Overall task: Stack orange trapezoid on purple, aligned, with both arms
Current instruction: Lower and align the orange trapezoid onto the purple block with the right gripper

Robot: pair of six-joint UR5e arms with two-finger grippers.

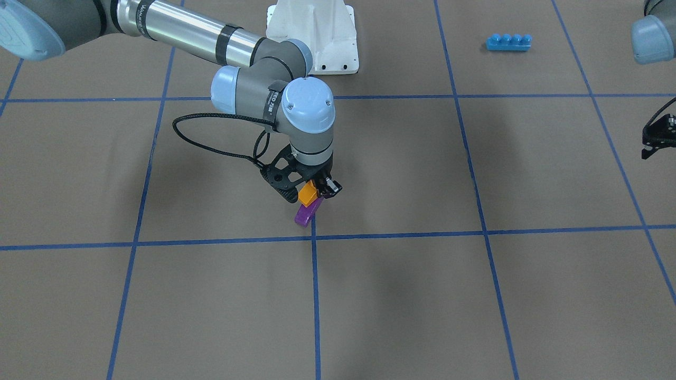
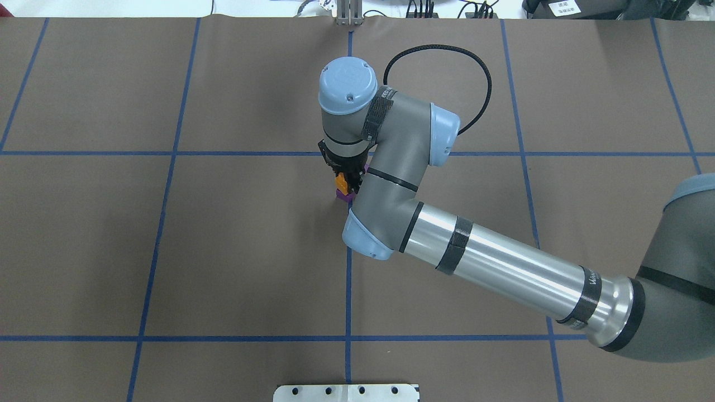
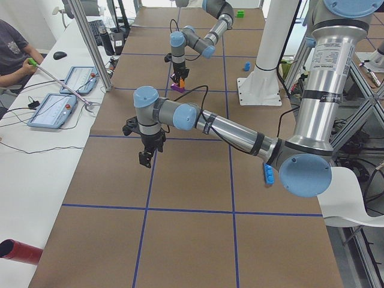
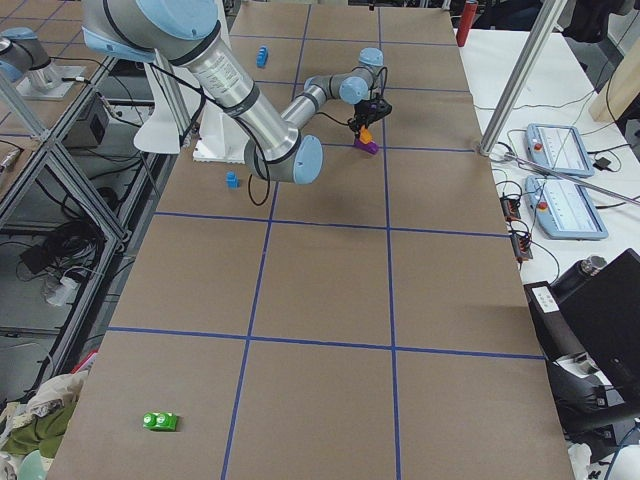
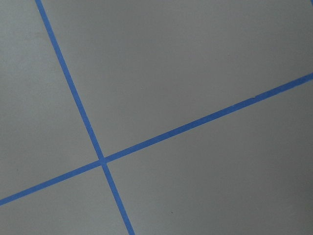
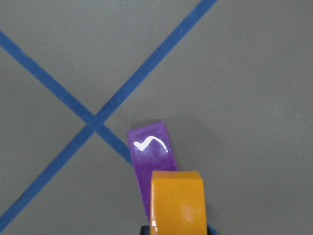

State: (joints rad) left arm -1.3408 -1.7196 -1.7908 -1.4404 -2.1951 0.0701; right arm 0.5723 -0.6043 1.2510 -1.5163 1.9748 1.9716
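My right gripper (image 1: pixel 318 191) is shut on the orange trapezoid (image 1: pixel 307 195) near the table's middle. It holds the block directly over the far end of the purple block (image 1: pixel 306 214), which lies on the table by a tape crossing. In the right wrist view the orange trapezoid (image 6: pixel 177 200) covers the near end of the purple block (image 6: pixel 149 152). I cannot tell if they touch. Both also show in the overhead view, orange (image 2: pixel 341 181) above purple (image 2: pixel 345 194). My left gripper (image 1: pixel 655 141) hangs at the view's right edge, partly cut off and holding nothing that I can see.
A blue four-stud brick (image 1: pixel 508 42) lies at the back on my left side. A small blue block (image 4: pixel 232 180) sits near the white robot base (image 1: pixel 317 37). A green brick (image 4: pixel 160 421) lies far off at my right end. Operator consoles line the far table edge.
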